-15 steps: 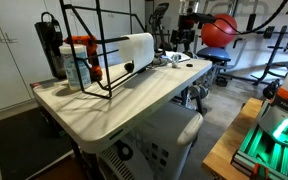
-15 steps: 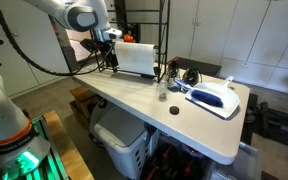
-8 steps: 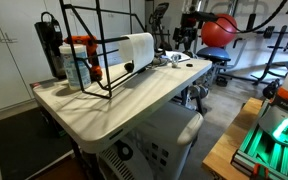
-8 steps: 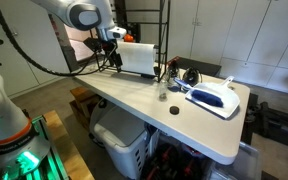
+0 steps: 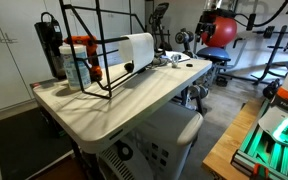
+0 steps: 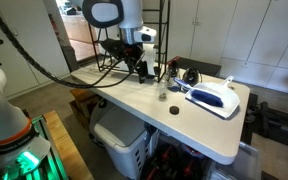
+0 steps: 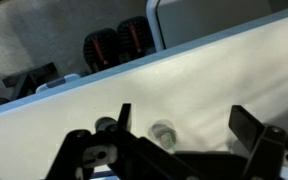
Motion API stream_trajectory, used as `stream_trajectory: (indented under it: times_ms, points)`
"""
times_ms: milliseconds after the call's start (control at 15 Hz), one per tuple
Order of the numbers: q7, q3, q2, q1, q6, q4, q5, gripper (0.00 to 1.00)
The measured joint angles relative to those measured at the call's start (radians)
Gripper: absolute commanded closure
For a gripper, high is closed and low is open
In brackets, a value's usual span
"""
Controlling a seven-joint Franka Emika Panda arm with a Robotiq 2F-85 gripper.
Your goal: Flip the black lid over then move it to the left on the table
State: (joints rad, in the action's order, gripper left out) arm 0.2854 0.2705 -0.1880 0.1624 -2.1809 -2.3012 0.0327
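Note:
The black lid (image 6: 174, 109) is a small dark disc lying on the cream-white table (image 6: 134, 100), near its front edge. My gripper (image 6: 140, 63) hangs above the table's middle, beside the wire rack, to the left of the lid and well above it. In the wrist view my gripper (image 7: 184, 125) is open and empty, its two dark fingers spread wide over the pale table (image 7: 214, 70). A small clear glass (image 7: 164, 131) stands between them below; it also shows in an exterior view (image 6: 162, 92). The lid shows in the wrist view, beside the left finger.
A black wire rack (image 5: 94, 50) with a paper towel roll (image 5: 136, 48) and bottles (image 5: 79, 62) stands on one end of the table. A white and blue object (image 6: 212, 97) lies near the lid. Dumbbells (image 7: 119, 45) lie on the floor beyond the table edge.
The arm has swung away from the far end of the rack toward the table's middle, and the gripper now hangs over the glass.

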Motion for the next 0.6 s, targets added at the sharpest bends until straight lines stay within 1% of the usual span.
stream_trajectory:
  times_ms: [200,333,400,533,600]
  points:
    - [0.142,0.065,0.109,0.041,0.038,0.110,0.036,0.00]
    - [0.231,0.078,0.199,0.064,0.046,0.188,0.087,0.00]
    - [0.249,0.077,0.247,0.074,0.046,0.228,0.113,0.00]
    - [0.248,0.064,0.339,0.089,0.046,0.303,0.210,0.00]
    - [0.248,0.059,0.371,0.091,0.046,0.329,0.231,0.00]
